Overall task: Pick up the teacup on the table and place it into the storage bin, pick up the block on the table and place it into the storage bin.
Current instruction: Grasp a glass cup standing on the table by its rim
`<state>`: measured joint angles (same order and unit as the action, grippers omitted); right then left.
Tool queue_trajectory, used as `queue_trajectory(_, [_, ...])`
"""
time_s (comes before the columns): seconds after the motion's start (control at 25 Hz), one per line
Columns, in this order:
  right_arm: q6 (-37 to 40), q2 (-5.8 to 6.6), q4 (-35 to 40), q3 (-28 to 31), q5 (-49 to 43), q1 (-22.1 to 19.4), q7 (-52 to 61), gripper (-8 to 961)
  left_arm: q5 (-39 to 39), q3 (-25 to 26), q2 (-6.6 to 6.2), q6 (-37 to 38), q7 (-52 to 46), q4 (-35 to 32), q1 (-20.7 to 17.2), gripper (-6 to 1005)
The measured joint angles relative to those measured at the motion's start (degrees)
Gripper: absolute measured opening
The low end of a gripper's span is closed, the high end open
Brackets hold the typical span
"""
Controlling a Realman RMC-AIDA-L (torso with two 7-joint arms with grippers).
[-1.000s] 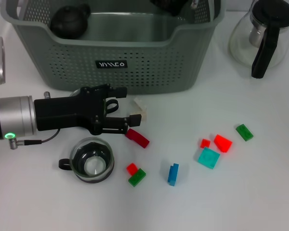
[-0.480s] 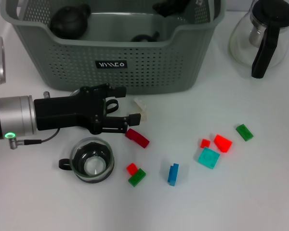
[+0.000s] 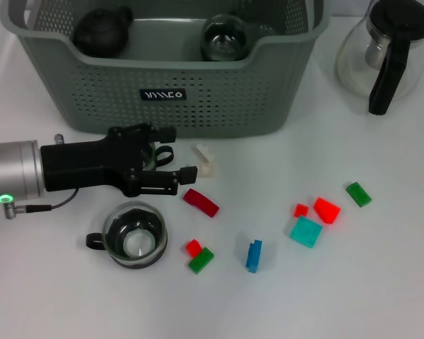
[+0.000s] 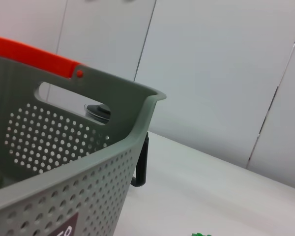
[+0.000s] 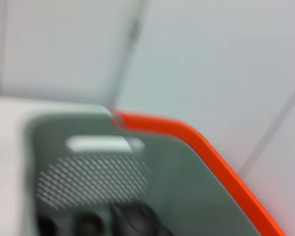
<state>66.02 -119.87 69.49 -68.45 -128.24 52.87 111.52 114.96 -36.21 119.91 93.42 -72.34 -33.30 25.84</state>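
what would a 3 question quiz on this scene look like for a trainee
1. True or false: the left gripper holds a block.
2. Which lies nearest its fingertips? A) dark red block B) blue block C) teal block
3. Fill in: the glass teacup on the table sits ____ the storage bin.

Key: 1 false, its open fingers are empty; 2 A; 3 outside.

Silver arm, black pincer [image 3: 182, 152] (green light lit).
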Motion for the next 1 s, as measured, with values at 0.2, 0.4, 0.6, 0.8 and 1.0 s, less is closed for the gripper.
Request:
queue_trajectory(0.2, [17.0,-0.01,9.1,3.3,16.1,-8.9,-4.2,809,0.0,0.0,-0.71,0.5,0.1,-0.4,-0.1,850])
queue_trajectory(0.4, [32.9,0.29,8.4,8.8,27.8,-16.4,-9.7,806,1.0,-0.3,-1.65,2.5,0.3,-2.4,-0.2,848])
queue_trajectory(0.6, [44.3,0.41,0.2,13.6,29.3,-20.4,-15.9,803,3.9,-0.2,-2.02,6.2,0.2,-6.0,-0.1,847])
queue_trajectory(0.8, [45.2,0.86,-9.5,14.1,24.1,-21.0,-18.0,802,7.9,-0.4,-2.13,11.9,-0.1,-10.6,0.2,846])
queue_trajectory(1.0, [42.3,1.34,-15.9,14.3,21.8,-20.3,-20.0,801,12.1,-1.6,-1.64,14.8,-1.3,-15.0,0.6,845])
